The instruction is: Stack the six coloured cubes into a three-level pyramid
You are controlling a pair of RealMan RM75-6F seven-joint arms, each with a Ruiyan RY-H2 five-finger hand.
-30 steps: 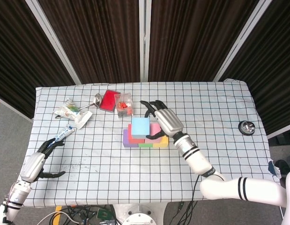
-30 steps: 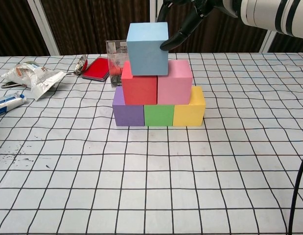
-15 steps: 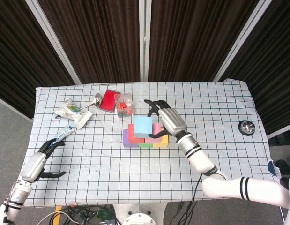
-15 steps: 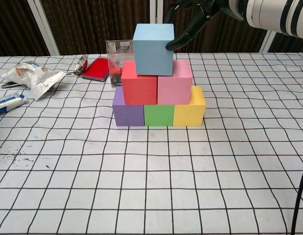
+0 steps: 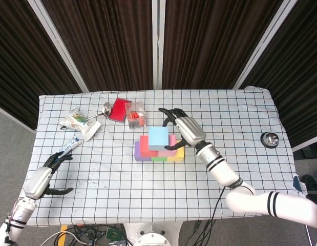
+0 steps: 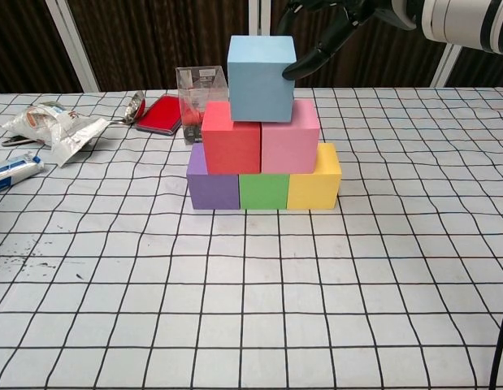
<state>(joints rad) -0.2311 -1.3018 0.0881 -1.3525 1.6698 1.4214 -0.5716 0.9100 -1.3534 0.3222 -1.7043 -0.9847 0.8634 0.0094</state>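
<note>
Capstone time: light blue cube (image 6: 262, 77) hovers just above the red cube (image 6: 231, 136) and pink cube (image 6: 290, 136), right hand (image 5: 185, 130) pinching its side; next, lower it and let go gently. Left hand (image 5: 41, 178) idle, fingers loosely spread.

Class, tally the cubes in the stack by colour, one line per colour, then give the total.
Light blue cube: 1
Red cube: 1
Pink cube: 1
Purple cube: 1
Green cube: 1
Yellow cube: 1
Total: 6
</note>
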